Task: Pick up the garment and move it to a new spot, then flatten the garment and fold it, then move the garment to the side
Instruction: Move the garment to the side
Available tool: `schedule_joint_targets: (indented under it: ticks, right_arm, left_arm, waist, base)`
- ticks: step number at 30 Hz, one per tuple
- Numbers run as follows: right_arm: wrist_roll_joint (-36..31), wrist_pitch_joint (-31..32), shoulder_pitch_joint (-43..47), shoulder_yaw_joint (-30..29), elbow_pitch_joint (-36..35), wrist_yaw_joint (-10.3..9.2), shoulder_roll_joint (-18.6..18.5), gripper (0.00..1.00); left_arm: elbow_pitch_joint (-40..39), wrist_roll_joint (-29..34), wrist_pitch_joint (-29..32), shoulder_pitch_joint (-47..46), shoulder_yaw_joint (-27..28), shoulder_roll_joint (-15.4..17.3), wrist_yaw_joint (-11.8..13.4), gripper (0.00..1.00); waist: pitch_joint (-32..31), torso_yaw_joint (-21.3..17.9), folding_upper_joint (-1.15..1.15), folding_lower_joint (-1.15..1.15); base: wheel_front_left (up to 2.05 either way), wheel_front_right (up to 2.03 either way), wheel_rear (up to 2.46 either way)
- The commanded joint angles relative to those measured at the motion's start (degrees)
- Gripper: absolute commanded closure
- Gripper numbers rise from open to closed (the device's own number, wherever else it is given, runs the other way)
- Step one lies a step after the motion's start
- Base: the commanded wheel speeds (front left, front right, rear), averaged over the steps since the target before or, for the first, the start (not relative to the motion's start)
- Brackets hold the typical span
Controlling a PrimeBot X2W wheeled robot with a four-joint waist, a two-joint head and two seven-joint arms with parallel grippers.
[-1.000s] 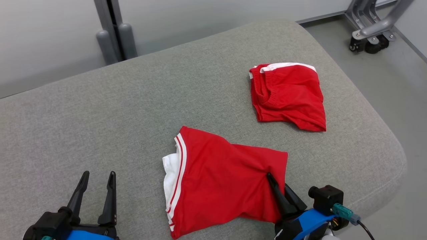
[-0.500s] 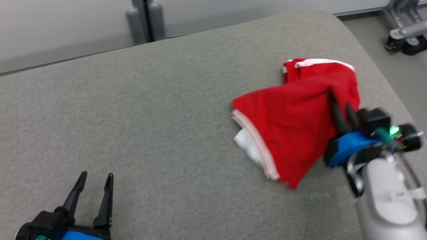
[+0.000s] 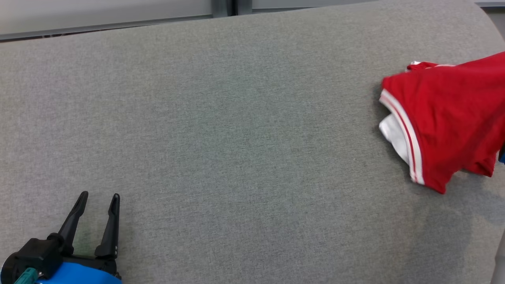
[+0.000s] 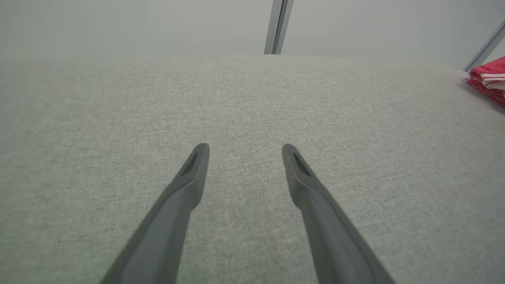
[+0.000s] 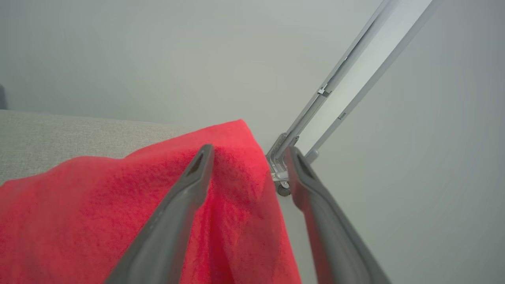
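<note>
The garment (image 3: pixel 446 118) is red with a white-striped hem and white lining, lying bunched at the right edge of the head view on the grey cushion (image 3: pixel 236 118). In the right wrist view the same red cloth (image 5: pixel 98 213) spreads under and between the fingers of my right gripper (image 5: pixel 249 148), whose jaws stand apart and open. My left gripper (image 3: pixel 99 194) sits at the lower left, open with nothing in it, and hovers over bare cushion (image 4: pixel 244 148). Red cloth with white stripes (image 4: pixel 489 79) shows at the far right of the left wrist view.
A sliver of a second red garment (image 3: pixel 420 65) peeks out behind the first. The cushion's far edge meets a pale wall. Past the cushion's right end stands a metal frame on a caster (image 5: pixel 282 189).
The head camera has swung, shifting the scene right. The right gripper carried the garment back and right, onto the second red garment, and its fingers, shut on the cloth before, now stand open.
</note>
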Motion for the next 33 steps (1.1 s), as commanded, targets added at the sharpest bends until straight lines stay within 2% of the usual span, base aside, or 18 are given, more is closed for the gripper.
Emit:
schedule_joint_targets:
  ticks: [1, 6, 10, 13, 17, 23, 26, 33]
  right_arm:
    - [0.1, -0.7, -0.9, -0.1, 0.1, 0.01, -0.1, 0.0]
    - [4.8, -9.2, -2.0, 2.1, 6.1, 0.01, -0.2, 0.0]
    - [9.7, -12.5, -1.8, 8.3, 11.0, 0.01, -0.1, 0.0]
    - [15.4, -13.2, 1.3, 13.8, 12.5, 0.01, -0.2, 0.0]
    - [24.0, -13.3, 6.2, 21.1, 9.8, 0.01, -0.1, 0.0]
    - [33.6, -13.3, 14.8, 27.9, 8.2, 0.01, -0.2, 0.0]
    - [37.1, -13.3, 17.9, 30.0, 9.0, 0.01, -0.2, 0.0]
    - [39.6, -13.3, 21.6, 34.7, 9.6, 0.01, -0.2, 0.0]
  left_arm:
    - [0.2, -0.3, -0.1, -0.8, 0.3, 0.0, -0.1, 0.0]
    - [0.6, -0.5, -0.1, -1.1, 1.1, -0.6, -0.1, 0.0]
    - [1.3, -0.2, -0.1, -1.3, 2.0, -1.4, -0.1, 0.0]
    - [1.8, 0.2, -0.1, -1.5, 2.8, -2.6, -0.1, 0.0]
    - [2.7, 0.2, -0.1, -2.1, 4.1, -3.6, -0.1, 0.0]
    - [4.4, 0.9, -0.1, -2.3, 5.9, -5.4, -0.1, 0.0]
    - [5.2, 1.5, -0.1, -1.9, 6.6, -6.1, -0.1, 0.0]
    - [6.8, 3.1, -0.1, -1.0, 8.6, -7.9, -0.1, 0.0]
  waist:
    - [0.3, 0.4, 0.0, -0.01]
    - [-0.6, 0.6, 0.0, -0.01]
    - [-2.0, 1.0, 0.0, -0.01]
    - [-3.2, 1.9, 0.0, -0.01]
    - [-4.3, 3.5, 0.0, -0.01]
    - [-6.4, 5.9, 0.0, -0.01]
    - [-7.6, 6.7, 0.0, -0.01]
    - [-10.1, 7.5, 0.0, -0.01]
  base:
    - [0.0, 0.0, 0.0]
    - [0.0, 0.0, 0.0]
    - [0.0, 0.0, 0.0]
    - [0.0, 0.0, 0.0]
    - [0.0, 0.0, 0.0]
    - [0.0, 0.0, 0.0]
    - [0.0, 0.0, 0.0]
    - [0.0, 0.0, 0.0]
